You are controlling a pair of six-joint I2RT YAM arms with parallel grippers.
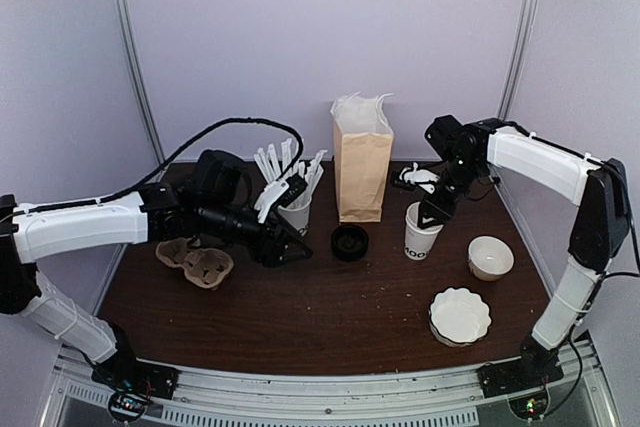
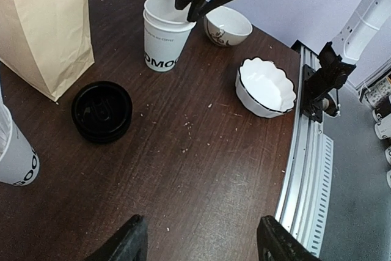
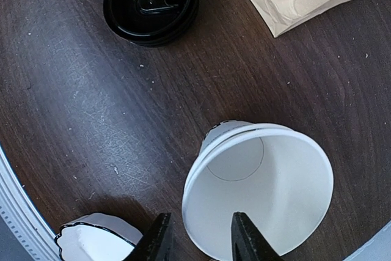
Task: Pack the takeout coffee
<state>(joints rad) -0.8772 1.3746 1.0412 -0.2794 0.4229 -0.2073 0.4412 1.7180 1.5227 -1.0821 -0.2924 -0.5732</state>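
Left gripper [image 2: 201, 242] up close: jaws wide, empty, arm stretched high over the table. Black lid [image 1: 349, 242] lies loose at centre; the lidless white cup [image 1: 422, 232] stands just right of it. Right gripper [image 3: 198, 236], wrist tipped down, straddles the rim half-closed, not pinching. Squeeze gently, lift straight.

On your dark worktop [image 1: 320, 327]: a paper bag [image 1: 362, 172] stands at the far edge, a straw-filled cup [image 1: 297, 217] just left of it; black lids [image 1: 350, 242] and an open paper cup [image 1: 421, 235] sit mid-worktop; a bowl [image 1: 490, 257] and a scalloped dish [image 1: 460, 315] near the right edge; a pulp cup carrier [image 1: 197, 263] near the left edge.
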